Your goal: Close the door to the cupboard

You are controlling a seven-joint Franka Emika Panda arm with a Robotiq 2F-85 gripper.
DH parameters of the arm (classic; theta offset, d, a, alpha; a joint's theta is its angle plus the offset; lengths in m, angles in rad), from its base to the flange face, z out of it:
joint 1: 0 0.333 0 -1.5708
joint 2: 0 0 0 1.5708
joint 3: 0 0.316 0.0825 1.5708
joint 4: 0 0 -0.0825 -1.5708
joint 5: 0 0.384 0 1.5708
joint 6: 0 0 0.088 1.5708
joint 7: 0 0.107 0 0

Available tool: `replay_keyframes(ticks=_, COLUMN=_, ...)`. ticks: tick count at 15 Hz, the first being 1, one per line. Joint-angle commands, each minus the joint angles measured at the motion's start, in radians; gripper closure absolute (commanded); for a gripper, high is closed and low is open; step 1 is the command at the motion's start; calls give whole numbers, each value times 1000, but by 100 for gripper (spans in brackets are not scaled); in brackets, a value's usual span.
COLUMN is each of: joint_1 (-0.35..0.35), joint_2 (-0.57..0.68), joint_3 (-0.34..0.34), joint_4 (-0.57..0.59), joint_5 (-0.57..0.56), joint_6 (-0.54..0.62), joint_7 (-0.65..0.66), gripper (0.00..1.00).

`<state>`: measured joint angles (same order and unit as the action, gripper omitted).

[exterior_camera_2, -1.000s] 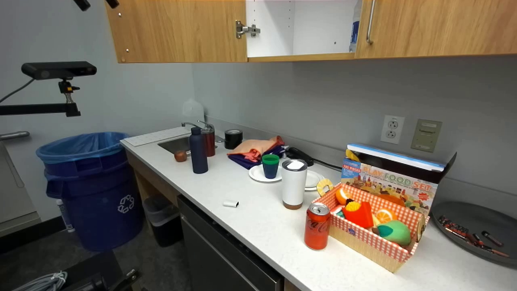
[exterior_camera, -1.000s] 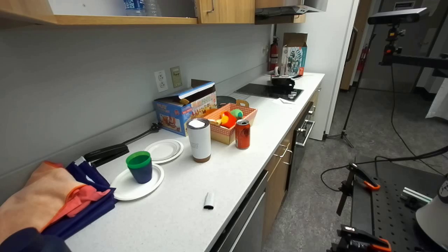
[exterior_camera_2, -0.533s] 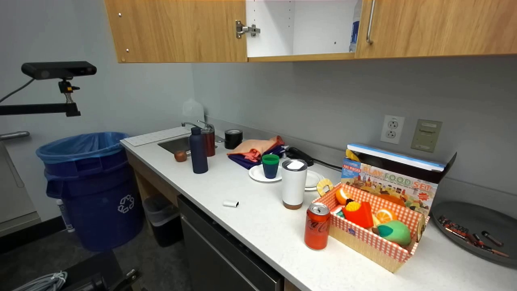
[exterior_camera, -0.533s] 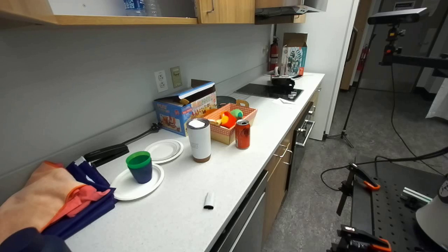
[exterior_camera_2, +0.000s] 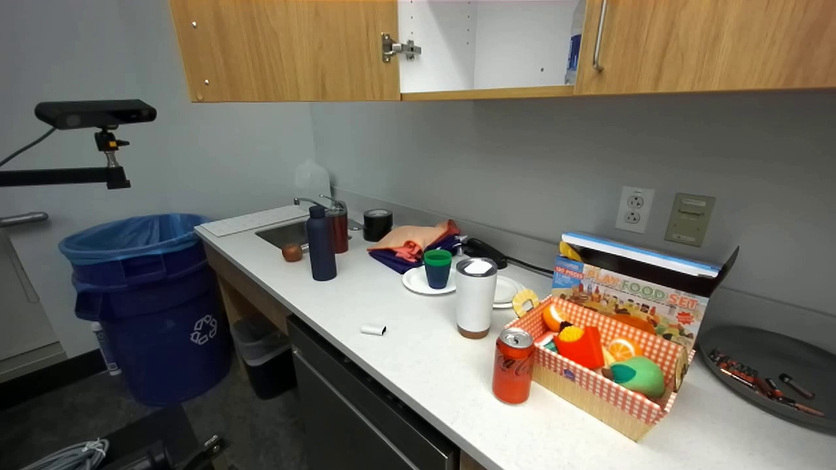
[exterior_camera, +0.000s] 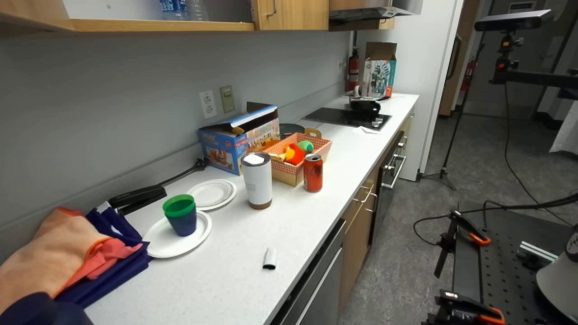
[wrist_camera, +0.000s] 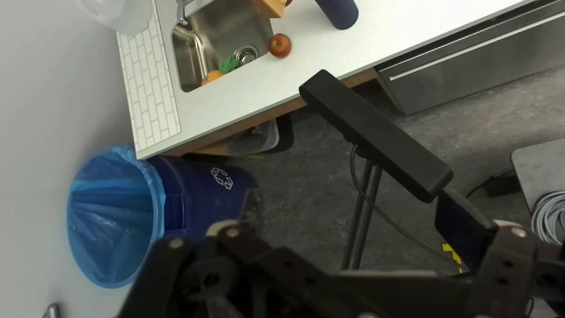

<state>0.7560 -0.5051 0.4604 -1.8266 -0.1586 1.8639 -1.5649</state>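
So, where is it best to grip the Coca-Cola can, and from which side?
Likely around the mid-height of the Coca-Cola can, coming from the front edge of the counter: it stands upright with round sides, and the checkered basket sits close behind.

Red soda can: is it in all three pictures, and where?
In an exterior view: the red soda can is just right of the middle.
In an exterior view: the red soda can is below and right of the middle.
Wrist view: not in it.
Shared landmark, all three: the white counter.
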Motion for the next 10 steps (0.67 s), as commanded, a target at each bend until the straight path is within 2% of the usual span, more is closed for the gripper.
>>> replay_keyframes(ticks=1, joint_1=8, joint_2=5, joint_3=-3, joint_4=4, joint_5=-7, joint_6=-6, joint_7=7, gripper=0)
replay_keyframes(ticks=5, joint_1=5, joint_2=6, joint_3=-14, joint_4=4, joint_5=-5, joint_6=-6, joint_7=6, gripper=0)
replay_keyframes(ticks=10, joint_1=5, joint_2=56, joint_3=-19, joint_4=-16, joint_5=-89, joint_6=269, joint_7=-52, gripper=0)
